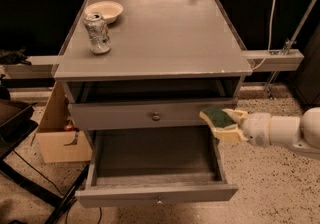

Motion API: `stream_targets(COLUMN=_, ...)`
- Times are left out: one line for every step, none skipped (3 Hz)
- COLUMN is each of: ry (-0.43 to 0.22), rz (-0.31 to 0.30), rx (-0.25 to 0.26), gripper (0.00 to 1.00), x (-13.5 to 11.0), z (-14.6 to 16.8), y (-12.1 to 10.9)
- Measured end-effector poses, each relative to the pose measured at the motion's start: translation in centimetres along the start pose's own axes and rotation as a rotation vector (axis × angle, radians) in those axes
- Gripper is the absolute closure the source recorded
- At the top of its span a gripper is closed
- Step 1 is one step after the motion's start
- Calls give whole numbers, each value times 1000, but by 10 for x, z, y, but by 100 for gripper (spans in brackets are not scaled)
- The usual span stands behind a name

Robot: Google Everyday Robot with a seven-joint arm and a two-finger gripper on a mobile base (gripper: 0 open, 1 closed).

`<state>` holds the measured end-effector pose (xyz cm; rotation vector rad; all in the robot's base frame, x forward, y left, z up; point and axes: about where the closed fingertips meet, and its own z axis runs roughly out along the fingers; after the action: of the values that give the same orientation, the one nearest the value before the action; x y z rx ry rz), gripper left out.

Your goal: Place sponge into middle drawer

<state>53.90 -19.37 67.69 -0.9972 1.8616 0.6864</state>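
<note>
Claw (221,123) sits on the R side, at abt 3 o'clock of the cabinet. It's clamped round the sponge (216,115), green side up, w/ pale fingers either side of it. Sponge hangs over the middle drawer (155,195) at its 2 o'clock corner, just beside the upper drawer front (125,117). Middle drawer is pulled well out. On the bench (170,38), at abt 10 o'clock, there's a dented drink can (97,33) w/ a shallow bowl (104,11) just behind it. Cardboard box (55,140) is on the floor at the drawer's 9 o'clock.
</note>
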Motion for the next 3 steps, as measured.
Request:
stream_targets(ry=28, rz=7, rx=-61, gripper=100, x=53, z=53, y=12)
stream_targets(ry=51, rz=-27, rx=-99, gripper=100, x=97, z=97, y=19)
stream_targets(ry=89, rz=-73, rx=-113, gripper=100, x=131, z=141, y=20)
